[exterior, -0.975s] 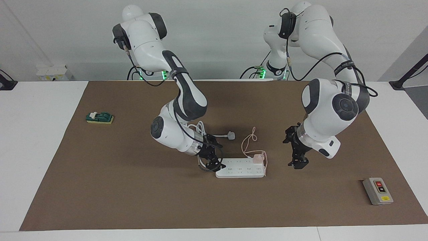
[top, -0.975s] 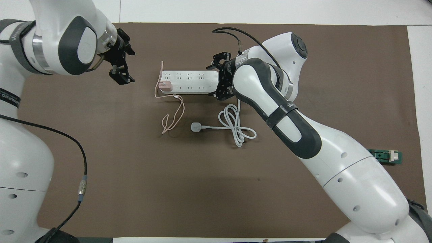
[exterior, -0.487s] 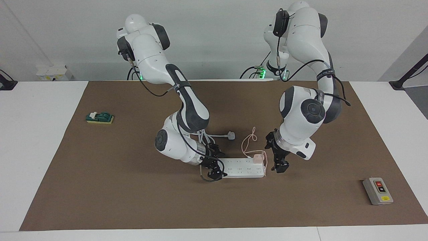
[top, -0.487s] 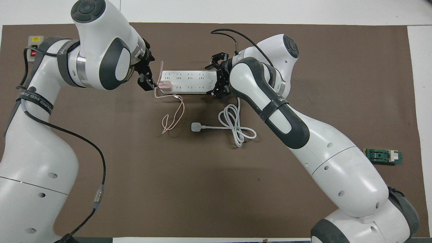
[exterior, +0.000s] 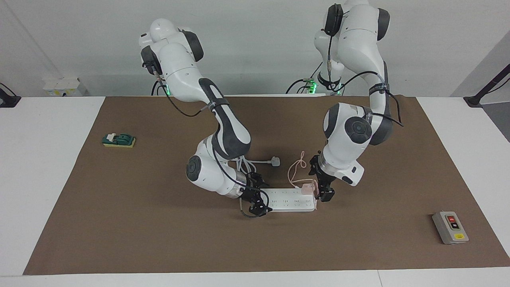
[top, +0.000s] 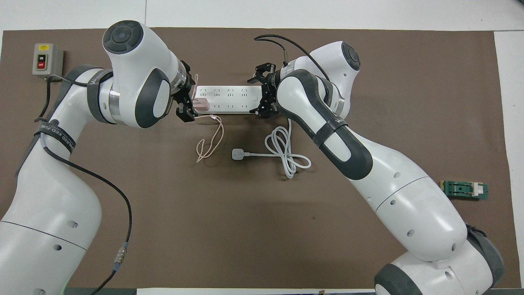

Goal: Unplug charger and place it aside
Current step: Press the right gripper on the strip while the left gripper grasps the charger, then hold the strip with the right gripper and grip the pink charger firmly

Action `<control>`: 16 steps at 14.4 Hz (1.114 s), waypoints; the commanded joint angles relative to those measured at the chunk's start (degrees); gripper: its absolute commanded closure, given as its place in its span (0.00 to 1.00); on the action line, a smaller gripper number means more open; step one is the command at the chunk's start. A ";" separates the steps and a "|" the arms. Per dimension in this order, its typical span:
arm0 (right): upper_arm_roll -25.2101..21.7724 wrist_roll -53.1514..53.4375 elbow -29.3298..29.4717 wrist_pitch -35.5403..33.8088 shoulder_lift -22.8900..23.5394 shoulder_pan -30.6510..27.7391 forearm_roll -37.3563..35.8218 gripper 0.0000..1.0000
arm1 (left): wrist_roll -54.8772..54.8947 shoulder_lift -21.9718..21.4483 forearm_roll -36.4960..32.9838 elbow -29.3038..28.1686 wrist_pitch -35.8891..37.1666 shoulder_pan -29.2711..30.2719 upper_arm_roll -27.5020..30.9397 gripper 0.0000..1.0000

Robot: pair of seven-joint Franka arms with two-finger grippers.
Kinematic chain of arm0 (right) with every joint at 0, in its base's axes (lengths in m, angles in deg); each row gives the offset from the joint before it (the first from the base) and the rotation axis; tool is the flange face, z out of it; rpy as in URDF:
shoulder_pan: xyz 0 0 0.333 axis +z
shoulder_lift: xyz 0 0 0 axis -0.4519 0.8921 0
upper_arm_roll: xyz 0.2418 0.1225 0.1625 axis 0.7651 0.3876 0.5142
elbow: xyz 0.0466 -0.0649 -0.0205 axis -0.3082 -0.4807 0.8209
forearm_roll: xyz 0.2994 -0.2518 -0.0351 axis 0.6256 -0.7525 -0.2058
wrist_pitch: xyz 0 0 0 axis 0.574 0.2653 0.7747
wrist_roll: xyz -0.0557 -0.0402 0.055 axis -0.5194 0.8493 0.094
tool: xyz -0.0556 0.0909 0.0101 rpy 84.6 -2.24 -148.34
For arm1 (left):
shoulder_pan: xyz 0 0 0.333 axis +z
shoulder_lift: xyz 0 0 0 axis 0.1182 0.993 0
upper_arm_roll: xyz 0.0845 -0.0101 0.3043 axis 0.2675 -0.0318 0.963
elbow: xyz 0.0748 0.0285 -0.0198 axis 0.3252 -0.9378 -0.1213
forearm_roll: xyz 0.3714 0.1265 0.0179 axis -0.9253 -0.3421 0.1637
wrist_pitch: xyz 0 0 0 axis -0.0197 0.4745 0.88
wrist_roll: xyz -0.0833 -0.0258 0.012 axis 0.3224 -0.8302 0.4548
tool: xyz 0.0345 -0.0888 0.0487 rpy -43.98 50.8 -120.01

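Observation:
The pale-pink charger is plugged into the white power strip, at the strip's end toward the left arm. Its thin pink cable loops over the mat nearer to the robots. My left gripper is open, low at that end of the strip, right beside the charger. I cannot tell whether it touches it. My right gripper is down at the strip's other end.
The strip's thick white cord and white plug lie nearer to the robots. A grey switch box sits toward the left arm's end. A green block sits toward the right arm's end.
My left gripper has swung in from over the bare mat and come down beside the charger. My right gripper has settled lower at the strip's other end. The strip and charger have not moved.

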 commanded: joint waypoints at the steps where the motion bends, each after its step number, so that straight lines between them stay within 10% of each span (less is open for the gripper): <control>1: -0.25 -2.18 2.06 0.63 1.81 0.38 -0.39 0.00 | -0.50 -3.45 0.52 -6.49 -3.76 -1.91 1.05 0.00; 7: -0.16 -3.94 1.88 0.98 2.61 -0.23 -0.30 0.00 | -0.67 -4.07 0.52 -9.31 -7.28 -2.36 1.05 0.01; 10: -0.16 -4.03 1.71 1.16 2.61 -0.23 -0.04 0.56 | -0.94 -4.07 0.52 -9.84 -8.43 -2.44 1.05 0.11; 12: -0.16 -4.12 1.53 1.86 2.61 -0.23 0.14 0.70 | -1.03 -3.89 0.52 -9.84 -9.13 -2.88 1.05 0.14; 16: -0.16 -4.12 1.44 2.57 2.52 -0.06 0.23 0.70 | -0.94 -3.72 0.52 -9.84 -9.14 -3.24 1.05 0.60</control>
